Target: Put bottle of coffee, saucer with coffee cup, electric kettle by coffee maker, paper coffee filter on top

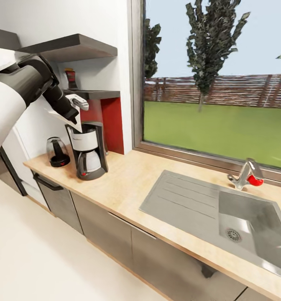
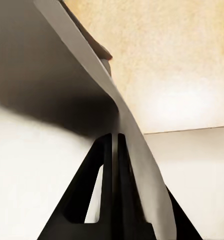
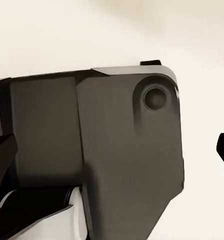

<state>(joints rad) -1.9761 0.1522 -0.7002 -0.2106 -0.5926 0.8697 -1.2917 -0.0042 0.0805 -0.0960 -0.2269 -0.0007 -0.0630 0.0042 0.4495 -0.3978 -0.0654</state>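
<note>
A: Where is the paper coffee filter (image 1: 59,114)?

B: Just above the coffee maker (image 1: 88,151), pinched in the left hand (image 1: 76,122). In the left wrist view the two dark fingers (image 2: 108,165) are pressed together on the white sheet (image 2: 67,95), with hardly a gap between them.

A: Which way does it run?

B: It is tilted. Its long edge slopes from up and away from the window side down toward the top of the coffee maker. The lower end is right at the machine's top; I cannot tell whether it touches.

A: And the coffee maker?

B: Upright on the worktop (image 1: 128,179), its white panel and glass carafe facing out over the worktop's front edge. One electric kettle (image 1: 57,152) stands just beside it, on the side away from the sink (image 1: 241,217).

A: Anything else?

B: One bottle of coffee (image 1: 70,79) stands upright on the kitchen shelf (image 1: 96,94) above the coffee maker, just clear of the left arm (image 1: 27,88); its label is too small to read. A thicker dark slab (image 1: 69,47) hangs above that.

A: The right hand?

B: The right wrist view shows a dark housing (image 3: 117,150) close up against a pale surface. I cannot tell how its fingers stand.
</note>
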